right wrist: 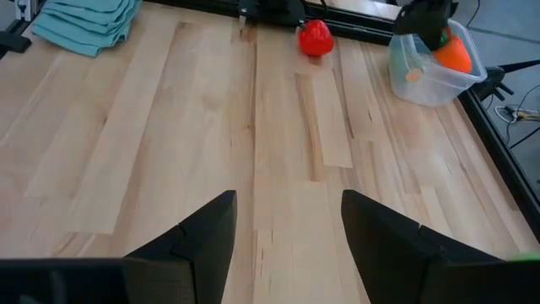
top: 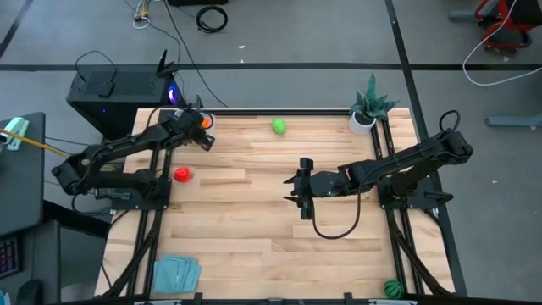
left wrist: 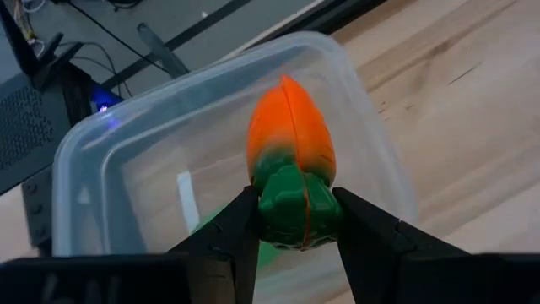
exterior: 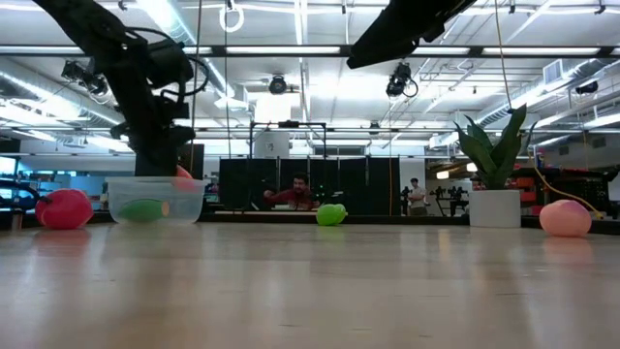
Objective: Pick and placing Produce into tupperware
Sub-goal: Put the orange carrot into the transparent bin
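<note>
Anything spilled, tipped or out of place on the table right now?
Nothing stands out. The tub sits upright; the left gripper holds the carrot over it. The red piece and light green ball lie loose on the table, unspilled.

A spiky green potted plant (top: 369, 108) in a white pot stands at the wooden table's (top: 254, 229) one o'clock corner. A folded teal cloth (top: 176, 273) lies near seven o'clock. Off the table at ten o'clock sits a black computer box (top: 114, 95), with cables (top: 212, 17) on the grey floor.
</note>
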Controlling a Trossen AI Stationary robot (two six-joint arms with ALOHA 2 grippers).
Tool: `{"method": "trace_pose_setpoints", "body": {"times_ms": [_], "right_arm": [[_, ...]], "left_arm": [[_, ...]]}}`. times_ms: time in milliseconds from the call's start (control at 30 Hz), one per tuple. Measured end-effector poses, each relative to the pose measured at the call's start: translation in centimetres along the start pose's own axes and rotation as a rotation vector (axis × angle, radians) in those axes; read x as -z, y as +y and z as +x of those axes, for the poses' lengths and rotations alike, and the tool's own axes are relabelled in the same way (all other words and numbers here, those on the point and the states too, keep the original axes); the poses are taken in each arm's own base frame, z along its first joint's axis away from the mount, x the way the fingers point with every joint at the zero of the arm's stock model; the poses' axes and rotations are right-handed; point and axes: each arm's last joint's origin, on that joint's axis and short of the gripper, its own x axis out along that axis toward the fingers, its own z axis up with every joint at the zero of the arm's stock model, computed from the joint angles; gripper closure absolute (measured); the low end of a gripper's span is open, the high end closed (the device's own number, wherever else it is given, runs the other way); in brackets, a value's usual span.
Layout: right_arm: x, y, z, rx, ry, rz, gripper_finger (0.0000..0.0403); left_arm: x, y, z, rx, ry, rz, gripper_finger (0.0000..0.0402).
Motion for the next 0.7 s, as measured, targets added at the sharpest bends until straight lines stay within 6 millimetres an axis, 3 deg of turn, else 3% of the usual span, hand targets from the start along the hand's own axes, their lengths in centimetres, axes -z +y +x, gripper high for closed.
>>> {"method": "trace_pose_setpoints", "body": {"times_ms": [400, 700], "right_arm": [[0.0, 0.0, 0.0, 0.000, 0.000, -0.001, 0.0182], [0.0, 0.0, 0.0, 0.001, 0.001, -0.001, 0.0182]], "left_arm": [[0.4, -1.0, 2.5, 0.023, 0.087, 0.022, 0.0263], [0.5, -1.0, 2.7, 0.022, 0.094, 0.028, 0.0209]]}}
